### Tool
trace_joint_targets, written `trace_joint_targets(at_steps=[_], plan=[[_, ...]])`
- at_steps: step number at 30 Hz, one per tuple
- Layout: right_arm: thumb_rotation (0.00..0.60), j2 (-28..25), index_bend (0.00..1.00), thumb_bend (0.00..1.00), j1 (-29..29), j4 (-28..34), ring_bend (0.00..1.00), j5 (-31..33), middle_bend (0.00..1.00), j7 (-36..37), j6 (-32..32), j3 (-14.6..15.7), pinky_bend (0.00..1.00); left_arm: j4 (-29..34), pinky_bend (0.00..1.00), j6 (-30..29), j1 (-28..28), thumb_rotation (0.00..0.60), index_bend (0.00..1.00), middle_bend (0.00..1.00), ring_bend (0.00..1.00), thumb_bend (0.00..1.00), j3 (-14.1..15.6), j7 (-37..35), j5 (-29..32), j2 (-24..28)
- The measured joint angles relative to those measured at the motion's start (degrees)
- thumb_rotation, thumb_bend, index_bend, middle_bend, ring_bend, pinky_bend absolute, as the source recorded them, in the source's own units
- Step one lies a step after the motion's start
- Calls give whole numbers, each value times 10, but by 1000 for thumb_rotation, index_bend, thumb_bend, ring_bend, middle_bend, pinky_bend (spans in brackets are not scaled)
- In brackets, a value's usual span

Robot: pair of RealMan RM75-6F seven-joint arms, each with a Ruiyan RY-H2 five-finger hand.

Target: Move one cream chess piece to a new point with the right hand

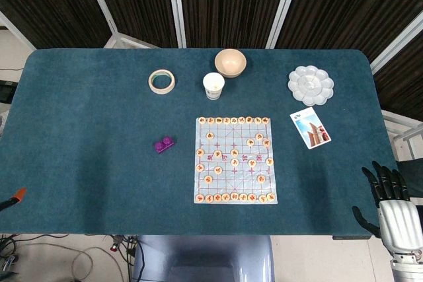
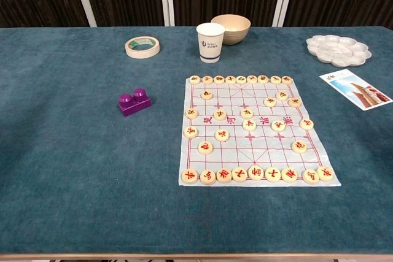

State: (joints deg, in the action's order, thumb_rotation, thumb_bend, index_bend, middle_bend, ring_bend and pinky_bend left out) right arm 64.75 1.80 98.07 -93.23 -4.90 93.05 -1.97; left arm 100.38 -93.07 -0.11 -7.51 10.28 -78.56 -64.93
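A white chess sheet with red grid lines [image 1: 234, 160] [image 2: 253, 130] lies at the table's middle. Round cream chess pieces with red or dark characters stand on it: a row along the near edge [image 2: 256, 174], a row along the far edge [image 2: 241, 80], and several scattered between, such as one piece [image 2: 205, 148] near the left. My right hand [image 1: 390, 203] hangs beyond the table's near right corner in the head view, its dark fingers spread and holding nothing. It is far from the sheet and absent from the chest view. The left hand is mostly out of sight.
Behind the sheet stand a paper cup [image 1: 213, 86] [image 2: 210, 42] and a beige bowl [image 1: 230, 63] [image 2: 231, 28]. A tape roll [image 1: 161, 81] [image 2: 142, 46] lies far left, a purple brick [image 1: 163, 144] [image 2: 134, 102] left of the sheet. A white palette [image 1: 310, 85] and card [image 1: 310, 127] sit right.
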Motion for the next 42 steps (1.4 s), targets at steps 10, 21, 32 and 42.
trace_joint_targets(at_steps=[10, 21, 32, 42], plan=[[600, 0, 95, 379, -1, 3, 0, 5, 0, -2, -5, 1, 61, 2, 0, -3, 1, 600, 110, 0, 0, 0, 0, 0, -2, 1], [600, -5, 94, 379, -2, 7, 0, 7, 0, 17, -9, 2, 61, 2, 0, -5, 2, 600, 110, 0, 0, 0, 0, -4, -4, 2], [600, -18, 94, 379, -17, 15, 0, -1, 0, 65, -40, 11, 61, 0, 0, 4, -3, 600, 110, 0, 0, 0, 0, 7, 1, -4], [600, -75, 99, 379, -117, 63, 0, -12, 0, 108, -165, -14, 61, 1, 0, 1, -2, 600, 110, 0, 0, 0, -2, 5, 2, -3]])
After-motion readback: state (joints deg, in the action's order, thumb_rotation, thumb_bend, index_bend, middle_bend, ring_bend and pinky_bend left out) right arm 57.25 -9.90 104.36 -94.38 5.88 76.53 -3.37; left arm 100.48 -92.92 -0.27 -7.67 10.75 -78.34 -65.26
